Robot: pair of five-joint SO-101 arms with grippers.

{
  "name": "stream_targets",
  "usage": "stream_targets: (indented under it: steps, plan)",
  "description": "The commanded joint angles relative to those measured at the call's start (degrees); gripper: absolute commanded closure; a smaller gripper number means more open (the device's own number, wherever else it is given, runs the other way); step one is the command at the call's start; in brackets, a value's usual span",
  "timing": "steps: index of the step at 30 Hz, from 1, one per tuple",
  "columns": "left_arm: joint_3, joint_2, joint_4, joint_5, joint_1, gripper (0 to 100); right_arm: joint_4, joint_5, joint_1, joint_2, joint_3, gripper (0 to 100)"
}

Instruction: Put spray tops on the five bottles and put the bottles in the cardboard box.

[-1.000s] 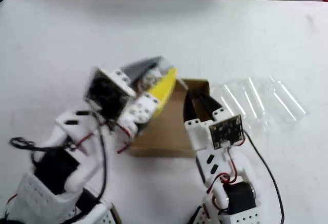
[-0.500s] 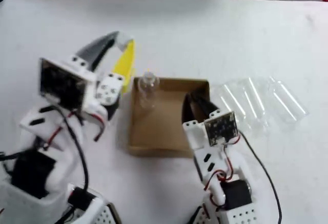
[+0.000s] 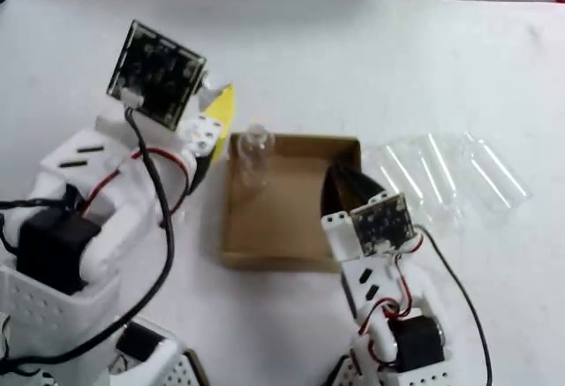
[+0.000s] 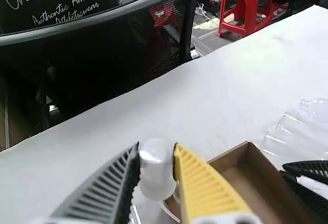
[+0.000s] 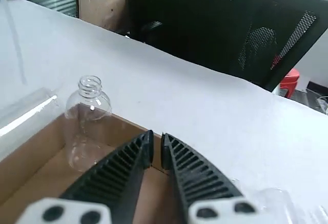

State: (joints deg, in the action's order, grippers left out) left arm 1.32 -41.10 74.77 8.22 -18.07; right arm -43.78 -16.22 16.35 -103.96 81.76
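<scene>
Plainly: white table [image 3: 371, 68] under both claws. Box [image 3: 278, 218] beneath right claw [image 5: 156, 137], jaws pressed together, empty. Clear bottles [image 3: 450, 178] lying beside box, on right claw's outer side. Uncapped bottle [image 5: 88, 114] upright in box corner nearest left claw [image 4: 156, 155]. Left claw clenched on white spray top [image 4: 155, 175].

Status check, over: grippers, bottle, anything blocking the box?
Left gripper shut on spray top. Right gripper shut, empty, above cardboard box. Bottle upright in box, uncapped. Other bottles lying right of box.
</scene>
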Motion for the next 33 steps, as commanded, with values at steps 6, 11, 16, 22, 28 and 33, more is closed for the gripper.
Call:
stream_targets:
  steps: [6, 11, 16, 22, 28, 33]
  plan:
    - [-7.7, 2.0, 6.5, 6.8, 0.4, 98, 5.8, 2.5, -8.3, 0.6, 8.2, 98.1]
    - [-7.5, 2.3, 7.1, 6.8, 0.0, 98, 9.8, 2.5, -10.1, 0.6, 12.2, 98.1]
    - [-7.2, 2.4, 6.9, 6.9, 0.0, 98, 10.3, 2.5, -10.1, 0.6, 12.8, 98.1]
    - [-5.5, 2.6, 5.5, 9.2, 0.4, 98, 10.3, 2.5, -10.1, 0.6, 12.9, 98.1]
    - [-11.6, 7.4, 5.8, 9.7, 0.5, 98, 10.1, 2.5, -10.1, 0.6, 12.9, 98.1]
    - [-24.1, 15.8, 7.0, -0.8, 0.2, 98, 10.1, 2.5, -9.7, 0.6, 13.0, 98.1]
